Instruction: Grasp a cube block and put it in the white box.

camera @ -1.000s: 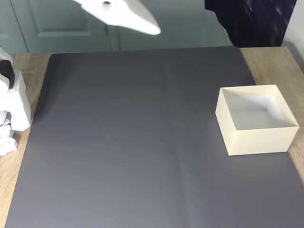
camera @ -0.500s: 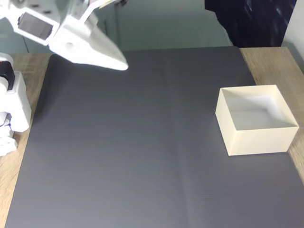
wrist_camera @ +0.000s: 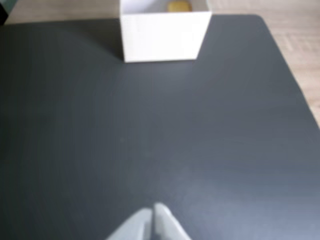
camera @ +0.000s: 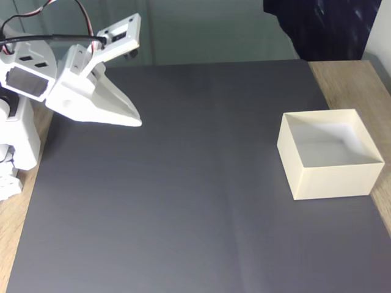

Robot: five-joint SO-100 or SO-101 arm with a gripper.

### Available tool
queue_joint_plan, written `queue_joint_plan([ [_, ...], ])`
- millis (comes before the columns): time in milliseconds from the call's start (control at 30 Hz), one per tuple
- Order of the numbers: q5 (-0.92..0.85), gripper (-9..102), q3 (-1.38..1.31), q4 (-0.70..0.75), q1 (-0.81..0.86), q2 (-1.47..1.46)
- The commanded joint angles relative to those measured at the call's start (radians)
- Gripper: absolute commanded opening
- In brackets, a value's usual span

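Wooden table (camera: 348,79); dark mat (camera: 183,183) on it; white box (camera: 330,177) on mat.

cube block (wrist_camera: 178,6) in white box (wrist_camera: 162,36) — on mat (wrist_camera: 150,140)

Your work surface: a dark mat on a wooden table.

You have a dark grey mat (camera: 183,183) covering most of a light wood-grain table (camera: 351,79), whose bare wood shows at the left and right edges in the fixed view and past the mat's rounded far corner in the wrist view (wrist_camera: 295,40). Behind the table stands a pale grey-green panelled door (camera: 201,30), and at the top right hangs something dark navy (camera: 317,27), possibly cloth.
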Motion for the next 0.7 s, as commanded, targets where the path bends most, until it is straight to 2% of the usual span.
queue_joint_plan([
  [0, 0.008, 0, 0.005, 0.002, 0.005, 0.012],
  [667, 0.038, 0, 0.199, 0.023, 0.028, 0.012],
])
